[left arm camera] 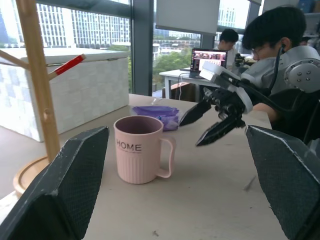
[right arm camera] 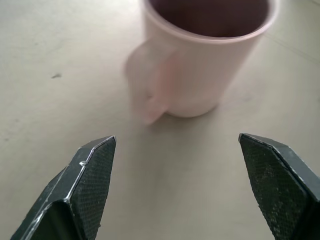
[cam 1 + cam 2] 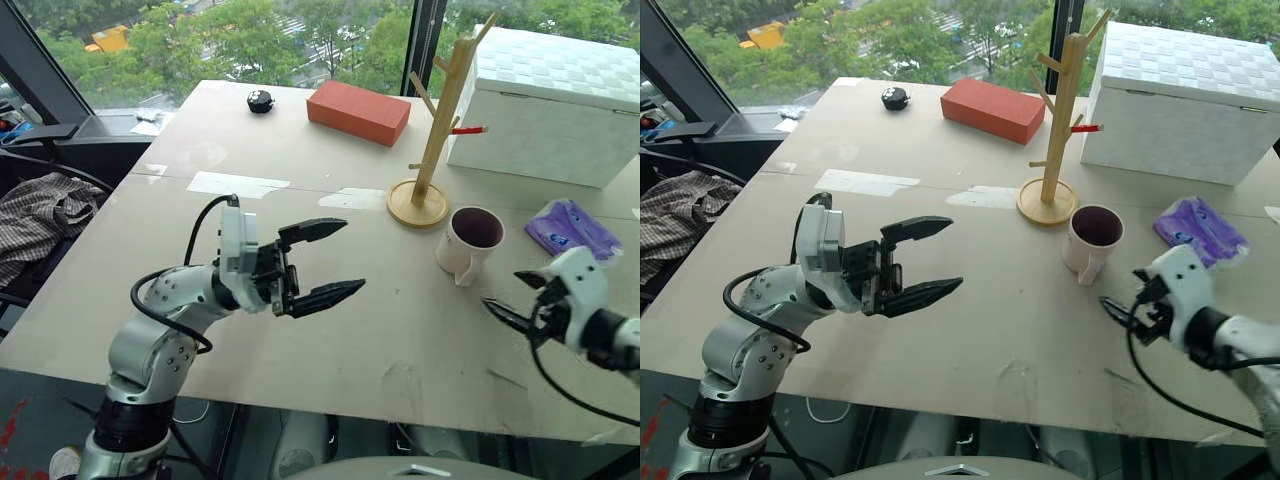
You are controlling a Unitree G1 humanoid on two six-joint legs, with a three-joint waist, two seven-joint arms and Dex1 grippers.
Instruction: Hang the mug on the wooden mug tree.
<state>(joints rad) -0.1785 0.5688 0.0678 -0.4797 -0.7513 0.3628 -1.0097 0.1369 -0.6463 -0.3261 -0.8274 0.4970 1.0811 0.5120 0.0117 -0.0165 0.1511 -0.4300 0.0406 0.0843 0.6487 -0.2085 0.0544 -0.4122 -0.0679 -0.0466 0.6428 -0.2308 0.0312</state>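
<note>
The pale pink mug with a dark maroon inside stands upright on the table, its loop handle turned toward the front edge. The wooden mug tree stands just behind and left of it on a round disc base, with a small red peg. My right gripper is open, low over the table, just in front and to the right of the mug and apart from it; its wrist view faces the handle. Well left of the mug, my left gripper hovers open and empty, pointing toward it.
A purple tissue packet lies right of the mug. A large white box stands behind the tree, a red brick and a small black object farther back. A person sits beyond the table's right side.
</note>
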